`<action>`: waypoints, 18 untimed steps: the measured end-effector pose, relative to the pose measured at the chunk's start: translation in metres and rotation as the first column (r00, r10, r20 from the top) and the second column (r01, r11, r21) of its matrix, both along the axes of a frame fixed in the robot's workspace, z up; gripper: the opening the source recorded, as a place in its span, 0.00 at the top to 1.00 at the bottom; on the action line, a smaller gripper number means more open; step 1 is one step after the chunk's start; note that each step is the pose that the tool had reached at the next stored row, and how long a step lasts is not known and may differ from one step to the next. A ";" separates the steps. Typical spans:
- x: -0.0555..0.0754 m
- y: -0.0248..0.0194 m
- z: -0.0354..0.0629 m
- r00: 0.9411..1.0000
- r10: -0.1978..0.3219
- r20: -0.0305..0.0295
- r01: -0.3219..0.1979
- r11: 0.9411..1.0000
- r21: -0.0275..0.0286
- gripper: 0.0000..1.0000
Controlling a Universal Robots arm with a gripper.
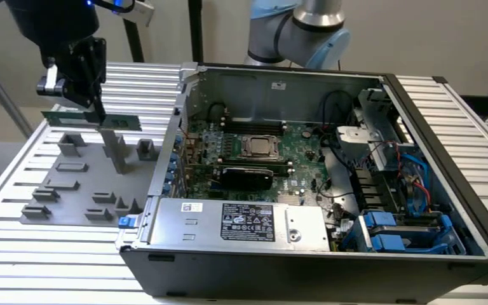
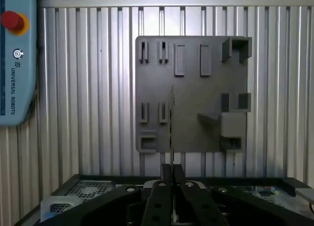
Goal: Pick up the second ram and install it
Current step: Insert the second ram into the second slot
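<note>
One gripper [image 1: 100, 113]: clamped on the second ram [image 1: 73, 119]. I read the jaws as nearly closed, with only the stick's thickness between them.
Second ram, attitude: long edge level, board face upright. From the wrist camera, the second ram [image 2: 171, 123] appears edge-on as a thin line running out from the gripper [image 2: 172, 173].
Second ram, position: held in the air above the holder plate [image 1: 83, 184], over the plate's far half. I cannot tell whether its lower edge clears the tall post [image 1: 115, 149] standing on the plate.
Holder plate [image 2: 196, 98]: grey, lying flat, carrying low slotted blocks and bracket-shaped stands.
Slatted table [image 1: 40, 254]: ribbed aluminium, under the holder plate and extending past it on every side I can see.
Computer case [image 1: 312, 270]: black, side open, just beside the holder plate on the exterior view's right.
Motherboard [image 1: 299, 136]: green, flat inside the case, beyond the case wall nearest the holder plate.
Power supply [image 1: 236, 222]: silver box with a black label, in the case end nearest the exterior camera.
Pendant [image 2: 17, 64]: blue and white, with a red stop button [image 2: 12, 20], well apart from the holder plate.
Arm joint [image 1: 299, 28]: grey and pale blue, behind the case, farthest from the holder plate.
</note>
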State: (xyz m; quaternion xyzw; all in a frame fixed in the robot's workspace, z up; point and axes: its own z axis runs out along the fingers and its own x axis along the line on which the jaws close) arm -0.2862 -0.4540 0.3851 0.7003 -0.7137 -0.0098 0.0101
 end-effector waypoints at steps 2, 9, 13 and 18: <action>0.009 0.0000 0.0016 1.000 0.000 0.000 0.000 1.000 0.004 1.00; 0.041 0.0000 0.0067 1.000 0.000 -0.001 0.000 1.000 0.017 1.00; 0.059 0.0000 0.0073 1.000 0.000 -0.001 0.000 1.000 0.023 1.00; 0.082 0.0000 0.0074 1.000 0.000 -0.001 0.000 1.000 0.030 1.00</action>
